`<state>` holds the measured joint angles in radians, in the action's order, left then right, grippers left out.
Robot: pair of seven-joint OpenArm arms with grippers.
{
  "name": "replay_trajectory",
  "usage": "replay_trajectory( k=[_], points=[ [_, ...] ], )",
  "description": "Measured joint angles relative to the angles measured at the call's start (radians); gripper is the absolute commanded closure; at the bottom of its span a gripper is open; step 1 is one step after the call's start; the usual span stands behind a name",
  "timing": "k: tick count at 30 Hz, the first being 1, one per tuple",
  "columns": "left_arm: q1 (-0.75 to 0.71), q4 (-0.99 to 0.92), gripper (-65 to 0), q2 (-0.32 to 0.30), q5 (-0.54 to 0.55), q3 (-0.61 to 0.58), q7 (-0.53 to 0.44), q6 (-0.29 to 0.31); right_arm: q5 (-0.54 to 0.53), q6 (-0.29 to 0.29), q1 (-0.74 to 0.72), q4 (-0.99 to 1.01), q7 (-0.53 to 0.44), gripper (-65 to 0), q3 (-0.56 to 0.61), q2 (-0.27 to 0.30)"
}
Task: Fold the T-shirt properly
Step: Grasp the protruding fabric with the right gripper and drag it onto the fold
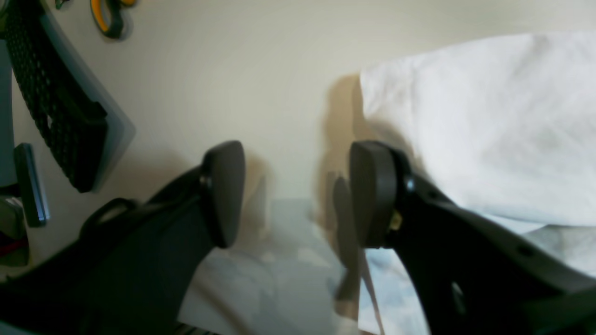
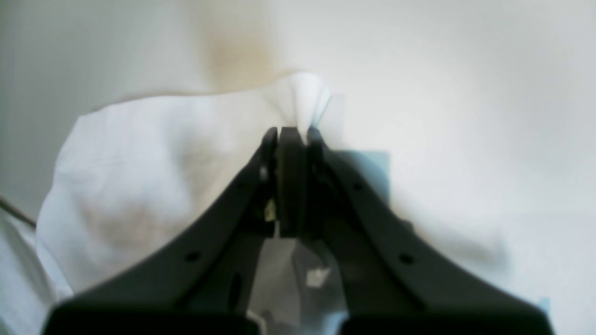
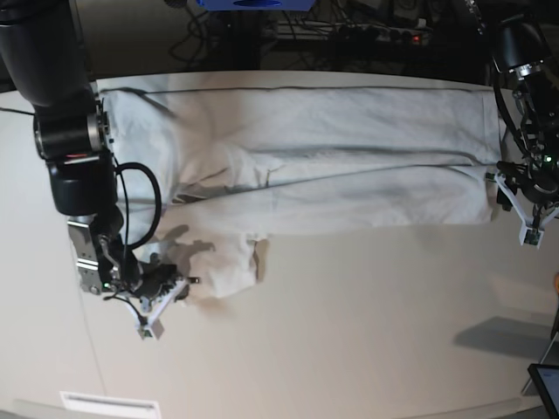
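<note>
The white T-shirt [image 3: 314,166] lies in a long band across the far half of the tabletop, with a sleeve flap [image 3: 229,266] hanging toward the front left. My right gripper [image 2: 298,132] is shut on a pinched fold of this flap's edge, with the T-shirt [image 2: 139,186] bunched to its left. In the base view the right gripper [image 3: 179,288] is low over the table. My left gripper [image 1: 298,190] is open and empty, beside the T-shirt's edge [image 1: 489,130]. In the base view the left gripper [image 3: 528,218] is at the far right end of the T-shirt.
An orange-handled tool [image 1: 107,18] and a black mesh object [image 1: 51,93] lie off to the left gripper's side. A dark device corner [image 3: 546,384] sits at the table's front right. Cables run behind the table's back edge [image 3: 349,35].
</note>
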<state>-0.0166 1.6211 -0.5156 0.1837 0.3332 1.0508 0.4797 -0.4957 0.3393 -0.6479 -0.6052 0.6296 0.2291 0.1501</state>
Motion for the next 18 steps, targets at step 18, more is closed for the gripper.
replay_trajectory(
  k=[18],
  points=[
    [0.003,-0.001,-35.1,0.000,0.003,0.000,-0.009,0.000,0.033,-0.011,0.447,-1.061,0.566,0.0,-0.235,-0.032]
  ],
)
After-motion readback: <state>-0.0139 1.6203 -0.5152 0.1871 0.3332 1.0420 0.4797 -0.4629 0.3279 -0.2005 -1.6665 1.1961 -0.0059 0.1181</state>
